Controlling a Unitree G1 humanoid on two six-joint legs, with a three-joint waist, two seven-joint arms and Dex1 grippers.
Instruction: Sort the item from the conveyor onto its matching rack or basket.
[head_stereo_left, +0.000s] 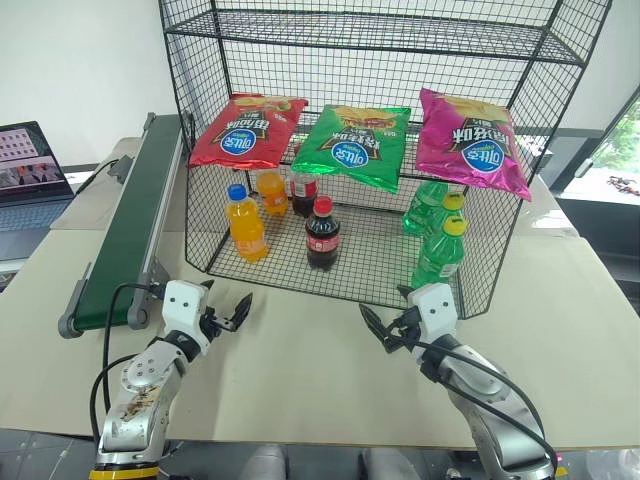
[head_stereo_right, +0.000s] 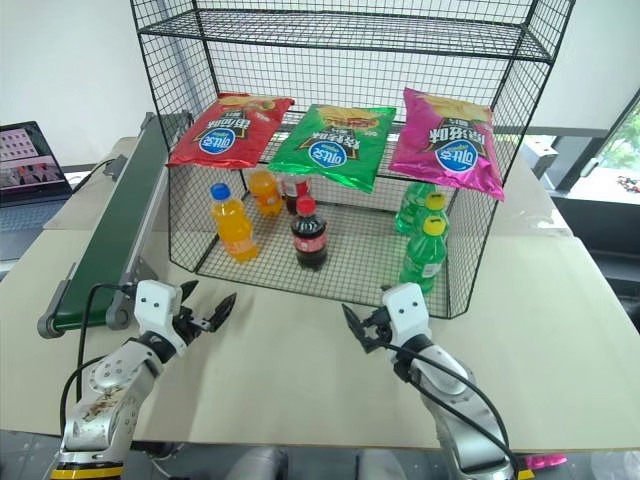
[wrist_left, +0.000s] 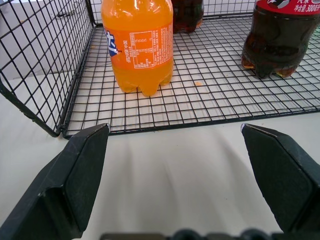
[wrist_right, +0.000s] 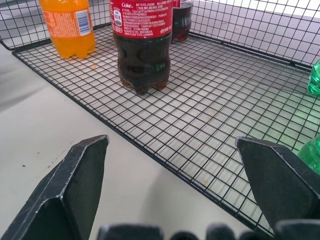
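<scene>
Both tools are up over the pale bench (head_stereo_left: 300, 380), just short of the rack's open front edge. The left tool (head_stereo_left: 228, 318) has its black fingers spread wide with nothing between them, and the right tool (head_stereo_left: 385, 328) is just as wide and just as empty.

Straight ahead of the left tool, just past the wire lip, stands the orange soda bottle (head_stereo_left: 245, 224), upright on the mesh floor of the bottom bay, blue cap on (the left wrist view has it square between the fingers, well clear of both). A second orange bottle (head_stereo_left: 272, 192) sits farther back behind it.

Ahead of the right tool and a little toward the left tool stands the cola bottle (head_stereo_left: 321, 234) with its red cap, upright on the same mesh floor, another dark bottle (head_stereo_left: 303, 187) tucked behind it. Beyond the right tool, at the bay's far side, the green bottles (head_stereo_left: 440, 250) with yellow caps are bunched together.

The black wire rack (head_stereo_left: 520, 150) towers over both tools; on the tier above the bottles lie three snack bags: red (head_stereo_left: 248, 130), green (head_stereo_left: 356, 145), magenta (head_stereo_left: 470, 145).

Out beyond the left tool, on its outer side, runs the dark-green conveyor (head_stereo_left: 135, 235), its belt bare. A laptop (head_stereo_left: 30, 175) sits open beyond that.
</scene>
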